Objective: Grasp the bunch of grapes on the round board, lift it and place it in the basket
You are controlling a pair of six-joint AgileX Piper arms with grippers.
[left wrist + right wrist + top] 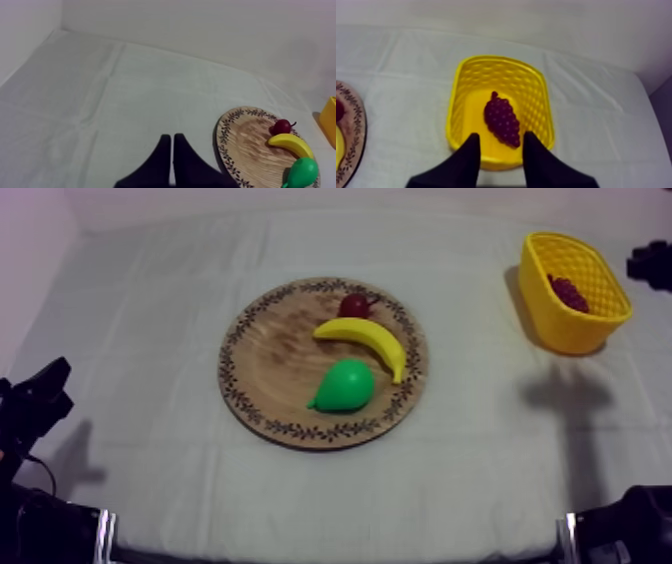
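**Grapes in basket, upper right of frame**

One bunch, dark purple, knobbly, lying inside one yellow basket. One round wooden board, centre, carrying one banana, one green pear, one small red fruit. Right jaws apart above basket's near rim, clamping nothing. Left jaws together over bare table.

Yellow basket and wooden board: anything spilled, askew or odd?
Nothing stands out. The bunch of grapes lies inside the upright yellow basket; banana, pear and small red fruit sit on the wooden board.
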